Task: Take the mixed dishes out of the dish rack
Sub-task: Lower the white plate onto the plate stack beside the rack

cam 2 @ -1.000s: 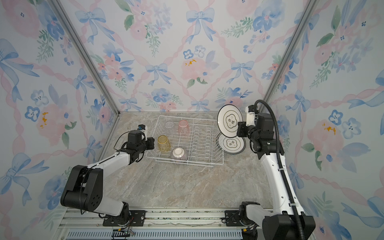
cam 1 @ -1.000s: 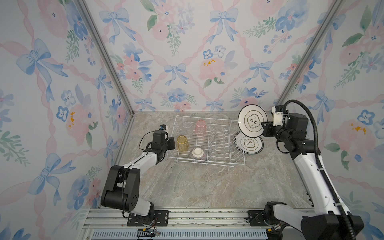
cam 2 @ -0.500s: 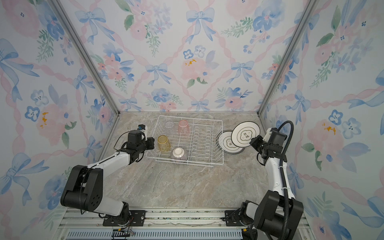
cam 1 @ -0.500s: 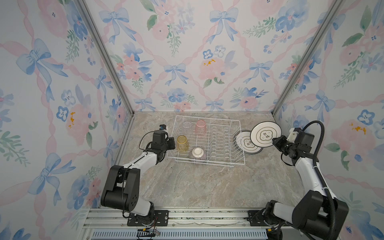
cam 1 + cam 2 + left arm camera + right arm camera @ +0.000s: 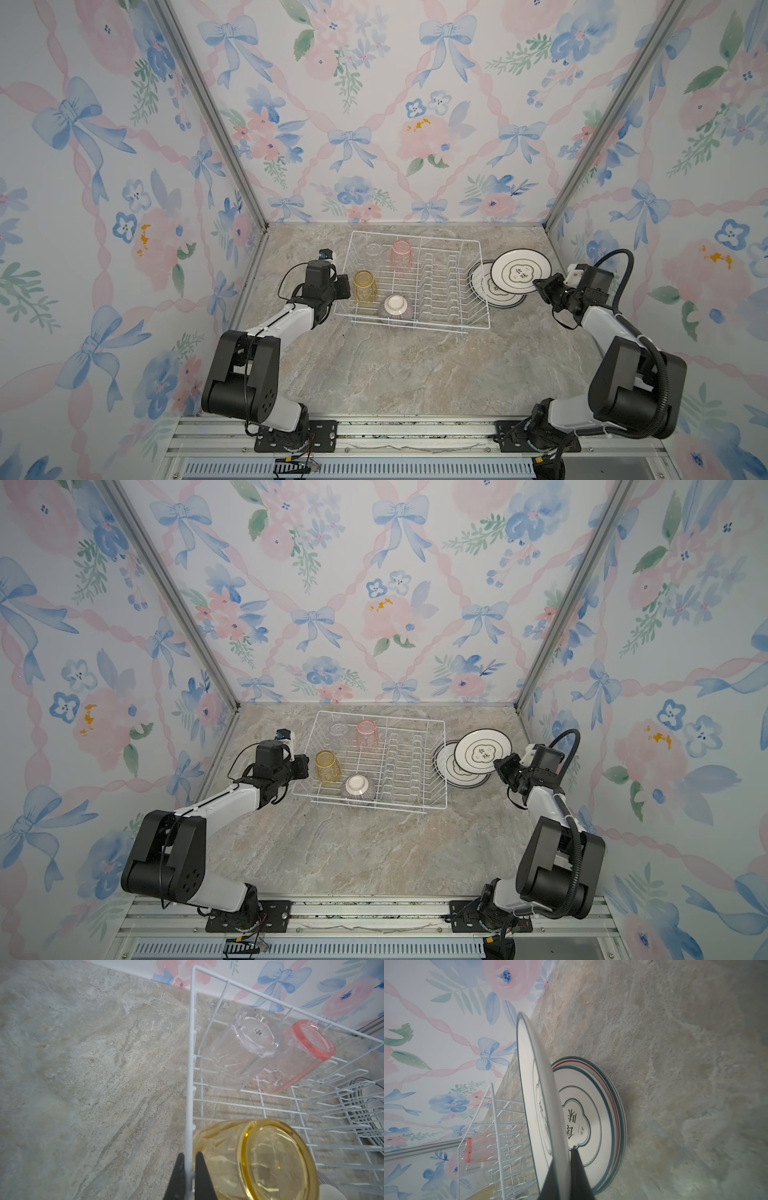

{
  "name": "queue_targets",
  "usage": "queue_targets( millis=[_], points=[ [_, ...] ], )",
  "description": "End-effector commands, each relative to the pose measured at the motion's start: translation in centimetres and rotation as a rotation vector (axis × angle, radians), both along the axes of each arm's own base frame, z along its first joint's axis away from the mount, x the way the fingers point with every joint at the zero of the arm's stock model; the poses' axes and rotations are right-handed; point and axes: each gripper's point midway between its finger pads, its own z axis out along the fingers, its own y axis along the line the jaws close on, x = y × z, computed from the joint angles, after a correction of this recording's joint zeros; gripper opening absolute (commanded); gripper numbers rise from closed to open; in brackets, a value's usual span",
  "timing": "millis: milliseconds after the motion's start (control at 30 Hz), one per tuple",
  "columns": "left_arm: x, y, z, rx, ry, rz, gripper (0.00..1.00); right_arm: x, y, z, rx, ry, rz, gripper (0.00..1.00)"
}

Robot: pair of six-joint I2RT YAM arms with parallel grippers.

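"Where was the held plate [image 5: 520, 271]?"

"Tilted above the stack of plates [image 5: 500, 300], apart from it. The stack lay on the table [image 5: 374, 365] just right of the dish rack [image 5: 190, 1064]. The right gripper [image 5: 563, 1159] had its jaws closed on the plate's near rim only, a thin pinch."

"And the rest?"

"The yellow tumbler [image 5: 365, 286], pink tumbler [image 5: 401, 253], clear tumbler [image 5: 374, 251] and striped bowl [image 5: 395, 307] sat upside down in the rack, and the plate slots were empty. The left gripper [image 5: 190, 1155] was clamped tight on the rack's wire rim, beside the yellow tumbler."

"What could have gone wrong?"

"I judged the plate might pivot or slip, since its weight hung beyond the fingers. Released tilted or off-centre, it could clatter down and slide off the stack."

"Any writing?"

"Two dark characters inside a lobed outline, possibly 食味. Smaller ones beside them were too small to read. I saw no brand."
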Motion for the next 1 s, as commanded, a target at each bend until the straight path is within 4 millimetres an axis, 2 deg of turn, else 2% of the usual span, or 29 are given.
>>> queue_targets(
  millis=[0,467,533,600,833,967],
  points=[
    [-2.9,1.2,-4.9,0.047,0.174,0.03,0.0,1.2,1.1,0.2,0.053,-0.059,0.034,0.0],
    [-2.9,1.2,-4.9,0.046,0.178,0.032,0.0,2.9,3.2,-2.9,0.081,-0.007,0.092,0.0],
    [-3.0,1.2,-4.9,0.049,0.18,0.033,0.0,3.1,3.4,-2.9,0.09,-0.015,0.098,0.0],
    [-3.0,1.3,-4.9,0.05,0.179,0.035,0.0,3.2,3.6,-4.0,0.107,0.007,0.102,0.0],
    [-3.0,1.2,-4.9,0.049,0.18,0.033,0.0,2.8,4.1,-4.9,0.121,0.044,0.121,0.0],
    [-2.8,1.2,-4.8,0.048,0.179,0.031,0.0,2.2,4.3,-5.2,0.112,0.068,0.138,0.12]
  ],
)
